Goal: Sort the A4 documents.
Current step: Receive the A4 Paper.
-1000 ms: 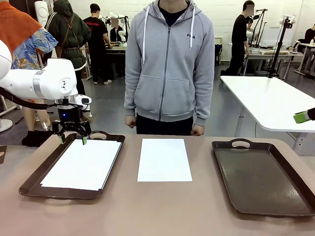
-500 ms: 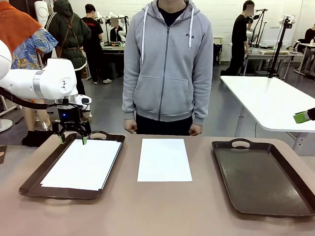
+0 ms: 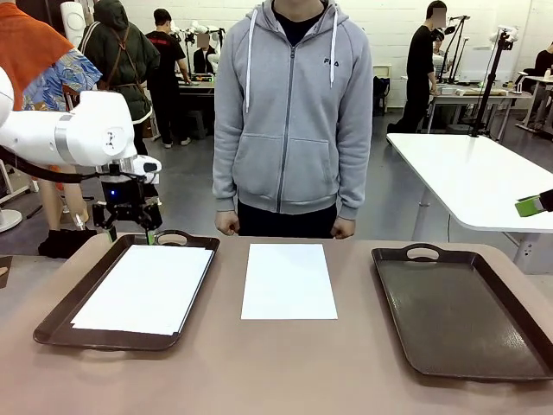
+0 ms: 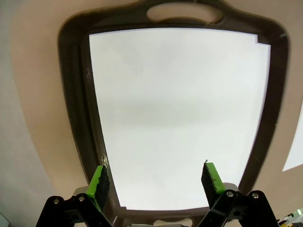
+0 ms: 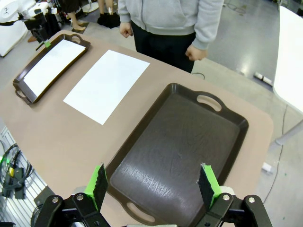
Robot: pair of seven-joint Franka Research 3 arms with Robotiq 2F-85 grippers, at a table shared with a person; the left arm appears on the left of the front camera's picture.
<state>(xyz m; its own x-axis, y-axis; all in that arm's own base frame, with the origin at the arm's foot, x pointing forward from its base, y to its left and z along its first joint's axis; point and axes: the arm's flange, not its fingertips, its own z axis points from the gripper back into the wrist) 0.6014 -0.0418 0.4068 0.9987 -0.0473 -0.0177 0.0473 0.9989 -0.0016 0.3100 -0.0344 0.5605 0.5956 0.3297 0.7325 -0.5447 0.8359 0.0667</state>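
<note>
One A4 sheet (image 3: 289,281) lies flat on the bare desk (image 3: 259,372) between the two trays, well apart from both tools. A second sheet (image 3: 145,288) already sits inside the left tray (image 3: 56,320), corners slightly off square with the rim. Right tray (image 3: 467,307) holds nothing. Your left tool (image 3: 130,234) hangs above the far end of the left tray near its handle, fingers spread wide, gripping nothing. Your right tool (image 5: 151,187) hovers high over the near end of the right tray, also released and empty. The person's hands (image 3: 227,224) rest at the far desk edge, off the paper. My read: the middle sheet is next. Thin paper flat on the desk gives no edge to pinch, so come in low at a corner or short edge, drag it to overhang or buckle it slightly, then close. Lift slowly so it doesn't fold.
</note>
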